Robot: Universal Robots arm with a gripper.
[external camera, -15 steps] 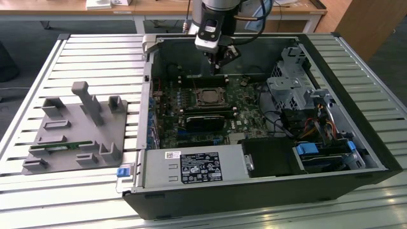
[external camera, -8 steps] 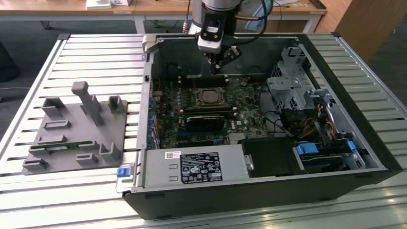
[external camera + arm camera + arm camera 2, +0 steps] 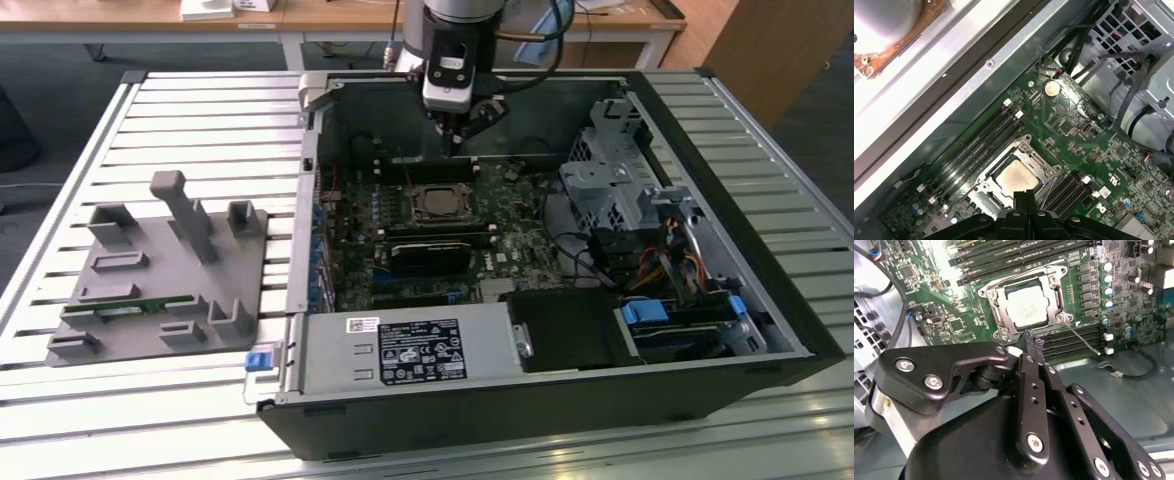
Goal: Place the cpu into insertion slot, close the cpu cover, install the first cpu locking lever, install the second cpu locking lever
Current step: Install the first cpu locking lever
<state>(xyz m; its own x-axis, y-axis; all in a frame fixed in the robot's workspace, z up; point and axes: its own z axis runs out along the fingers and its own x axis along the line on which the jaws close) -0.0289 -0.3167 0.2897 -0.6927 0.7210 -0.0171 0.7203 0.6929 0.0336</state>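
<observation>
Black jaws, clenched on nothing, hang near the cpu cover (image 3: 1054, 300), shut over the cpu (image 3: 1026, 307) seated in the insertion slot (image 3: 1003, 315); the raised wire lever (image 3: 1081, 337) likely wants a steady, square press downward without slipping off.

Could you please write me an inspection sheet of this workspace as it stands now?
Surface: slatted metal table carrying an open computer case.
Job's things: cpu sits in the insertion slot; cpu cover lies flat around it; one wire locking lever juts outward, apparently unlatched.
Clutter: grey fixture block on the table, at the exterior view's left of the case.
Grippers: end effector shut, holding nothing, hovering at the socket's edge.
Cables: coloured cables inside the case, near the drive cage.
Surroundings: wooden desks behind the table.
</observation>
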